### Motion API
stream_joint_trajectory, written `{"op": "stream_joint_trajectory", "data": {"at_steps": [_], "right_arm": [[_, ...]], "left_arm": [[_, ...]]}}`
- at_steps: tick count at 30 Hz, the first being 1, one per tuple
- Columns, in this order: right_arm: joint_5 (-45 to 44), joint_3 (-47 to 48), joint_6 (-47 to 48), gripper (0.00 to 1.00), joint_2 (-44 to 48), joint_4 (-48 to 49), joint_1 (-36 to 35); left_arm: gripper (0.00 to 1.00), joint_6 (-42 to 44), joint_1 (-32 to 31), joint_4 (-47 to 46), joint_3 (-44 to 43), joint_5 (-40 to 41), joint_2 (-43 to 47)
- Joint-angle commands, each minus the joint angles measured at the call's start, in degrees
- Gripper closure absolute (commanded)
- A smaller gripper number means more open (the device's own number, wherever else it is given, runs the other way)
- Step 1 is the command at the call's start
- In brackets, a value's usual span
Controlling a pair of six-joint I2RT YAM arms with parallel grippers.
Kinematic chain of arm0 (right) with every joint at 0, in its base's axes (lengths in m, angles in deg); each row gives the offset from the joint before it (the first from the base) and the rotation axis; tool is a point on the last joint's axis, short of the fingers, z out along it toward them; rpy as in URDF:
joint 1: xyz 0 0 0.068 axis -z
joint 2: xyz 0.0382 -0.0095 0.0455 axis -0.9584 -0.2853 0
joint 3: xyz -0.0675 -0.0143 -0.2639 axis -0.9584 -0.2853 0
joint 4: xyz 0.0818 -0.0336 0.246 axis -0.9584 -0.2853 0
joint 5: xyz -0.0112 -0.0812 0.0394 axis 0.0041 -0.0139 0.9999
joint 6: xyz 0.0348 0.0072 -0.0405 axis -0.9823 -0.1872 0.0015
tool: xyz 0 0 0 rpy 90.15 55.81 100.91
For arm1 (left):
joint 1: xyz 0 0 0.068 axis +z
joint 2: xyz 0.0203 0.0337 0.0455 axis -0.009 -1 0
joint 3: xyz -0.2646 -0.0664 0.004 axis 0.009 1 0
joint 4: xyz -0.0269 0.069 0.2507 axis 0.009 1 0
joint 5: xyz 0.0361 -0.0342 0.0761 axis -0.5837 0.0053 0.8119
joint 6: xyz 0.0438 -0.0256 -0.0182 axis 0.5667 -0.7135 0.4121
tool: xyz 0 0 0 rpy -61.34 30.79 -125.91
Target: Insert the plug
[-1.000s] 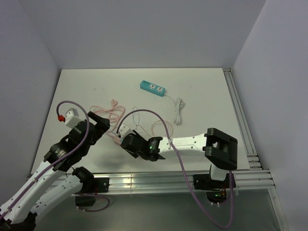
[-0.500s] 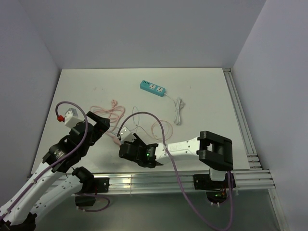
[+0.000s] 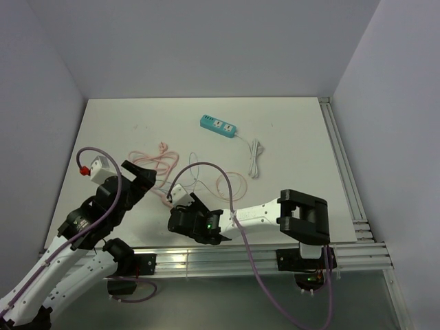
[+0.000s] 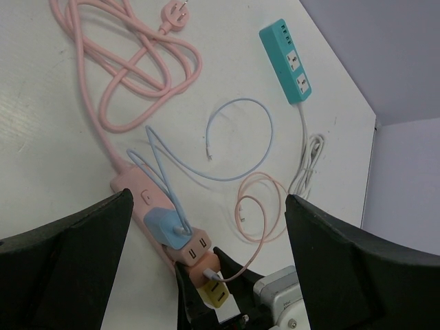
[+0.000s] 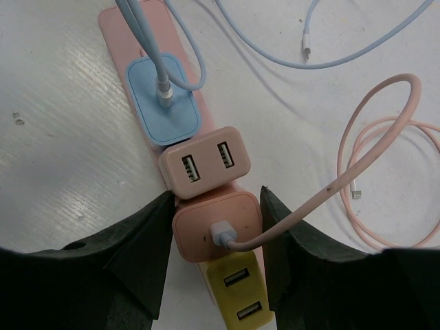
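Plug (image 5: 216, 227), pink, pinched between fingers of right gripper (image 5: 215, 206), seated on pink power strip (image 5: 120, 27). Just ahead of fingertips: pink two-port adapter (image 5: 204, 161), then blue adapter (image 5: 163, 100); behind, yellow adapter (image 5: 237, 289). Left gripper (image 4: 208, 206) spread wide, holding nothing; teal power strip (image 4: 285, 62) well ahead.

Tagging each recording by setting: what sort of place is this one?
Probably a lab robot cell, not a home: a white table boxed in by plain walls, aluminium rails along its edges, and a teal power strip and pink charger as props.
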Motion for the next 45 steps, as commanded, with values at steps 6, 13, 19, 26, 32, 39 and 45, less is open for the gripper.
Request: {"op": "stream_joint_trajectory", "data": {"at_steps": [6, 13, 19, 26, 32, 39, 45], "right_arm": [[19.9, -7.2, -14.9, 1.0, -10.8, -9.9, -2.2], [13.9, -5.4, -11.9, 1.0, -3.0, -11.8, -1.5], [15.1, -2.9, -8.7, 0.91, -2.0, -11.7, 0.3], [15.6, -2.7, -8.6, 0.88, -1.2, -10.6, 0.9], [15.8, -2.9, -8.6, 0.87, -1.1, -10.6, 1.0], [16.7, -3.5, -8.5, 0.82, -0.5, -9.6, 1.0], [17.2, -2.2, -7.3, 0.54, 0.4, -9.7, 1.2]], "left_arm": [[0.03, 0.7, 0.3, -0.8, 0.1, -1.5, 0.2], [0.03, 0.5, 0.3, -1.5, 0.6, -2.3, 0.1], [0.03, 0.1, 0.3, -0.7, 0.8, -2.0, 0.2], [0.03, 0.3, 0.3, -1.2, 0.7, -2.5, -0.2], [0.03, 0.3, 0.3, -1.2, 0.9, -2.7, -0.3], [0.03, 0.3, 0.3, -1.4, 1.1, -2.6, -0.4], [0.03, 0.6, 0.3, -1.3, 0.7, -2.9, -0.9]]}}
